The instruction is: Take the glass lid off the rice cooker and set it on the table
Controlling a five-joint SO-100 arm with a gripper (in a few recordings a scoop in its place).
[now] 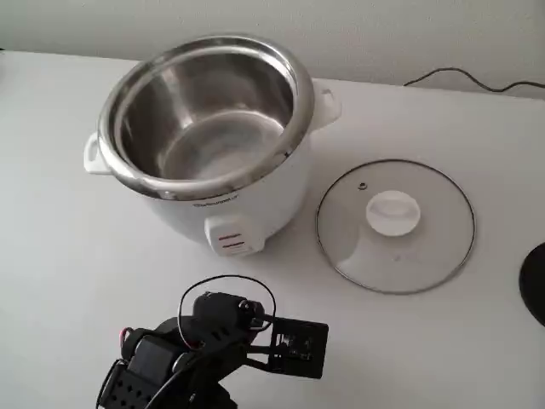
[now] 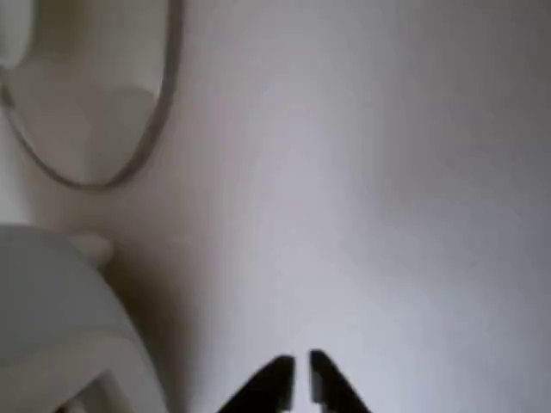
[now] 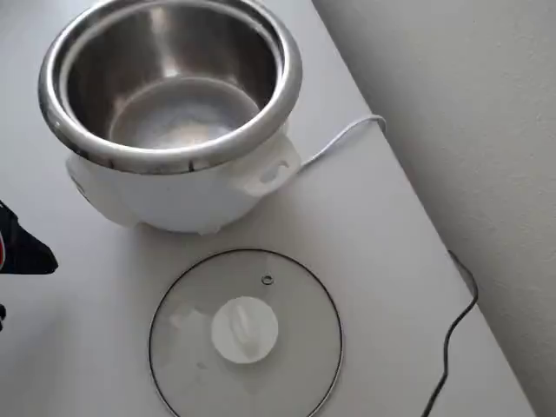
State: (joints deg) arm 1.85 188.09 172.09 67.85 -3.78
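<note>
The glass lid (image 1: 394, 226) lies flat on the white table (image 1: 68, 256), knob up, just right of the rice cooker (image 1: 255, 204) and apart from it. The cooker stands uncovered, its steel inner pot (image 1: 209, 119) bare. From above, the lid (image 3: 246, 334) lies to the right of the cooker (image 3: 174, 195). My black arm (image 1: 213, 341) is low at the near edge, in front of the cooker. In the wrist view my gripper (image 2: 301, 383) is shut with nothing in it, over bare table, with the lid's rim (image 2: 129, 163) upper left and the cooker's side (image 2: 60, 301) lower left.
A black cable (image 1: 477, 81) runs along the table's back edge by the wall. The cooker's white cord (image 3: 343, 139) leads off toward the wall. A dark round object (image 1: 536, 294) pokes in at the right edge. Bare table lies left of the cooker.
</note>
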